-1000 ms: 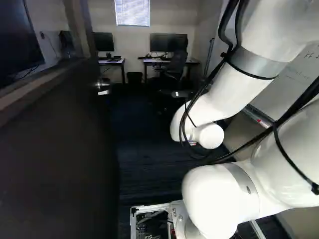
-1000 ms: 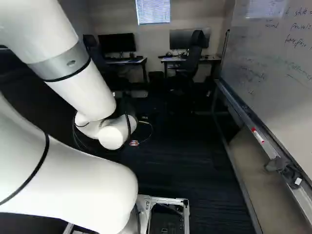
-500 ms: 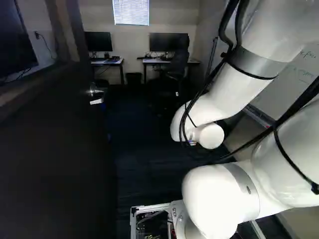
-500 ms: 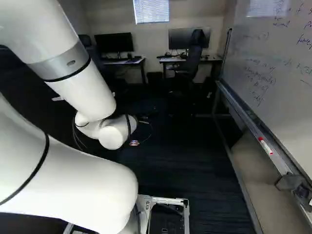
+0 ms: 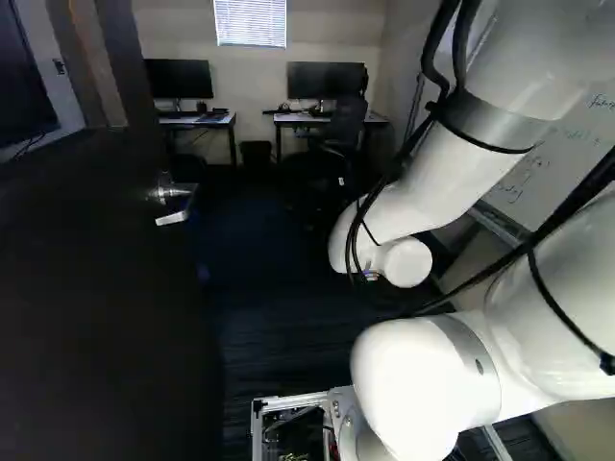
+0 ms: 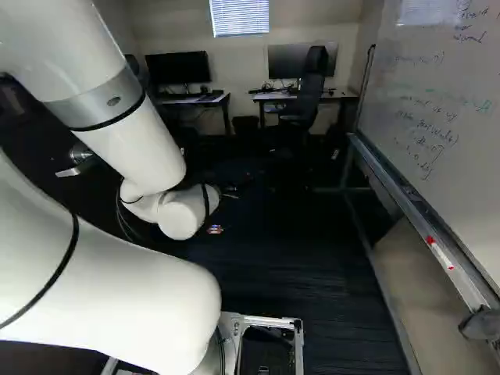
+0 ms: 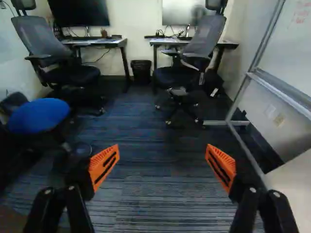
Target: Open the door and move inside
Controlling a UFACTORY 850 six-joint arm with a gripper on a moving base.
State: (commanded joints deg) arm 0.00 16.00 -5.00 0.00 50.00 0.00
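The dark door [image 5: 106, 307] fills the left side of the left base view, standing open, its metal lever handle [image 5: 173, 200] close to its far edge. Part of that handle [image 6: 76, 158] also shows in the right base view, just left of my arm. Both base views hide my gripper behind the white wrist [image 5: 402, 261], which is out to the right of the door, apart from the handle. In the wrist view my gripper [image 7: 163, 153] is open, its orange pads wide apart with only carpet [image 7: 160, 179] beyond them.
A whiteboard [image 6: 437, 101] on a metal frame runs along the right, a marker [image 6: 439, 252] on its ledge. Ahead stand two desks with monitors, office chairs [image 7: 187, 63] and a bin [image 7: 141, 71]. A blue-seated stool [image 7: 39, 115] stands ahead of the gripper's left finger.
The base has moved forward: the handle and the whiteboard ledge look nearer and have shifted outward in the base views. My arm holds the same pose above its lowest joint.
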